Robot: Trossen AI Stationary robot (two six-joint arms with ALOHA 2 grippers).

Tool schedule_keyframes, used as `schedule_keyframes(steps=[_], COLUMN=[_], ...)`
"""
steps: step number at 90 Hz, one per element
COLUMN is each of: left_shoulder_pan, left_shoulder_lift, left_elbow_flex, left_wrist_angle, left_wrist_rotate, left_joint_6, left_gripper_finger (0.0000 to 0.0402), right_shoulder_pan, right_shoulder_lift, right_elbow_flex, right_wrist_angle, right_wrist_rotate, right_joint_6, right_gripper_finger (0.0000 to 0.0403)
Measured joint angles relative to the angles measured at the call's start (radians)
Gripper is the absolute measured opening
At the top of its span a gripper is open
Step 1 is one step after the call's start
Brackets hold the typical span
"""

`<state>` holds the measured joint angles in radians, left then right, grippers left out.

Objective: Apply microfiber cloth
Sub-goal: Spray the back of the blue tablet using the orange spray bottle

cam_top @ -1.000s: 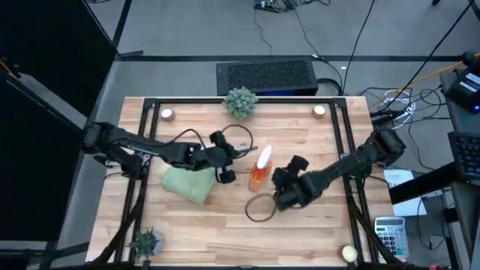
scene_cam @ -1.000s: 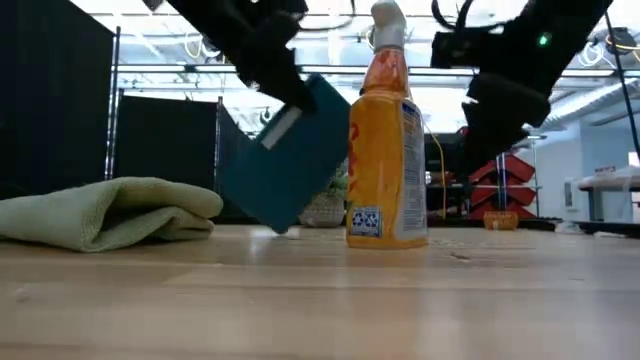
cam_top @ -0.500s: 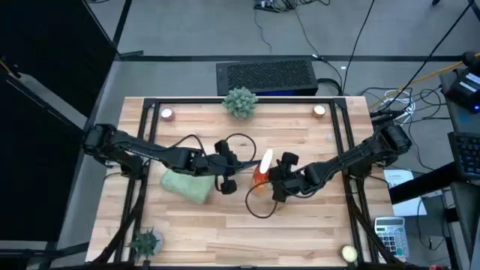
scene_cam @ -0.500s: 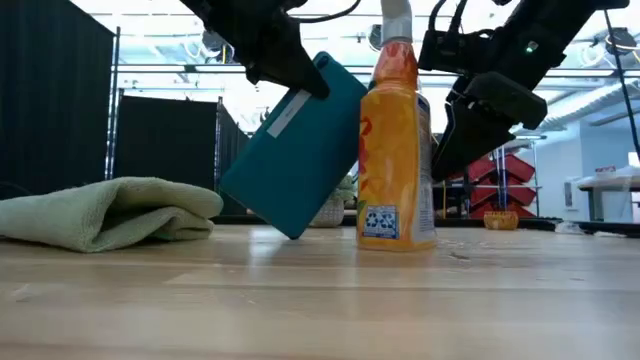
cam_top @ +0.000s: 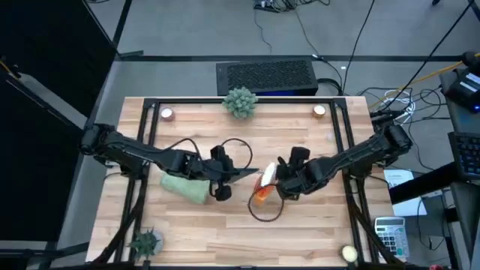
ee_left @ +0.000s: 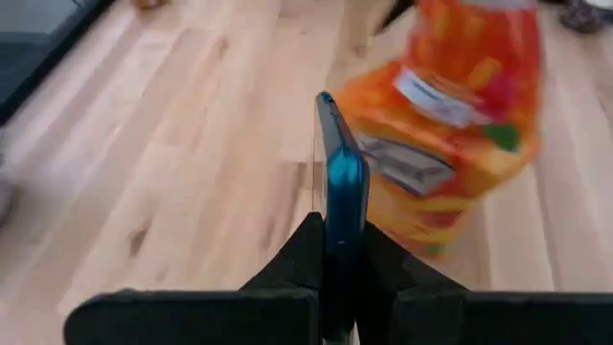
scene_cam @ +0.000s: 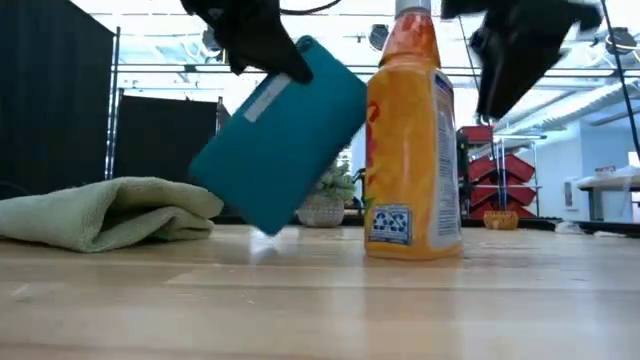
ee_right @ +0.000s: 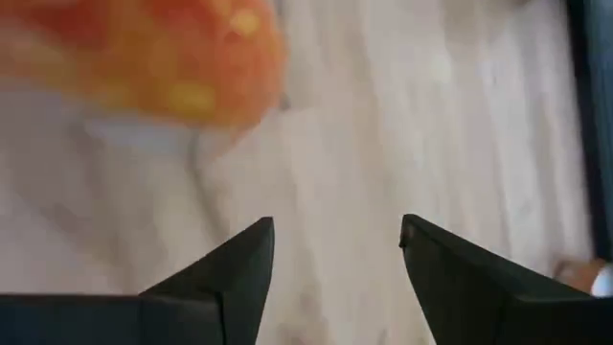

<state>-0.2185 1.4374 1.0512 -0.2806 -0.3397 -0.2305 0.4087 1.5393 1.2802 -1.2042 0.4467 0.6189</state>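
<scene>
Landmark = orange spray bottle, mid-table.

Left to right:
- Microfiber cloth: pale green, folded, flat on the wood well left of the bottle. Same spot as 1 s ago, untouched. Nothing is gripping it.
- Left gripper: between cloth and bottle, jaws pinched narrow on the edge of a teal-cased phone. The left wrist view shows the phone edge-on between the fingers. Phone is tilted, off the table, top corner just beside the bottle; it sits higher and closer to the bottle than 0.5 s ago.
- Bottle: it has shifted over the last second, and now stands upright in the low view.
- Right gripper: just right of the bottle, fingers spread wide and holding nothing. The right wrist view shows a clear gap, with the bottle a blur beyond the tips. 0.5 s ago it was tight against the bottle; now it looks lifted clear.

My read: the spray step is finishing and the phone is held ready. The cloth step hasn't started. The free right gripper would have to go for the cloth, and the bottle and phone stand in its way.

Counts: 1 cloth, 1 phone, 1 spray bottle, 2 grippers, 2 small spiky plants (one at the far edge, one at the near left corner).
</scene>
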Motion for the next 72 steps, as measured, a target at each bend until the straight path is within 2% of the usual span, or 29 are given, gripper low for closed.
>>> schedule_keyframes(steps=[11, 16, 33, 42, 52, 61, 72], left_shoulder_pan=[-0.001, -0.001, 0.000, 0.009, 0.026, 0.043, 0.056], left_shoulder_lift=[-0.055, -0.060, -0.059, -0.057, -0.057, -0.057, -0.057], left_elbow_flex=[0.001, 0.001, 0.001, 0.000, 0.000, 0.000, 0.000], left_wrist_angle=[0.005, 0.006, 0.020, 0.022, 0.053, 0.063, 0.059], left_wrist_rotate=[-0.033, -0.032, -0.028, -0.028, -0.021, 0.026, 0.032], left_joint_6=[0.001, 0.006, 0.048, 0.063, 0.092, 0.106, 0.106], left_gripper_finger=[0.0004, 0.0004, 0.0004, 0.0004, 0.0004, 0.0004, 0.0004], right_shoulder_pan=[0.093, 0.144, 0.305, 0.383, 0.405, 0.387, 0.377], right_shoulder_lift=[-0.049, -0.072, -0.098, -0.097, -0.096, -0.096, -0.101], right_elbow_flex=[0.023, 0.020, -0.067, -0.187, -0.315, -0.367, -0.346], right_wrist_angle=[0.004, 0.013, 0.081, 0.266, 0.513, 0.652, 0.660], right_wrist_rotate=[0.002, 0.046, 0.433, 0.608, 0.757, 0.780, 0.779], right_joint_6=[0.143, 0.220, 0.465, 0.517, 0.516, 0.470, 0.439], right_gripper_finger=[0.0228, 0.0240, 0.0279, 0.0289, 0.0290, 0.0290, 0.0290])
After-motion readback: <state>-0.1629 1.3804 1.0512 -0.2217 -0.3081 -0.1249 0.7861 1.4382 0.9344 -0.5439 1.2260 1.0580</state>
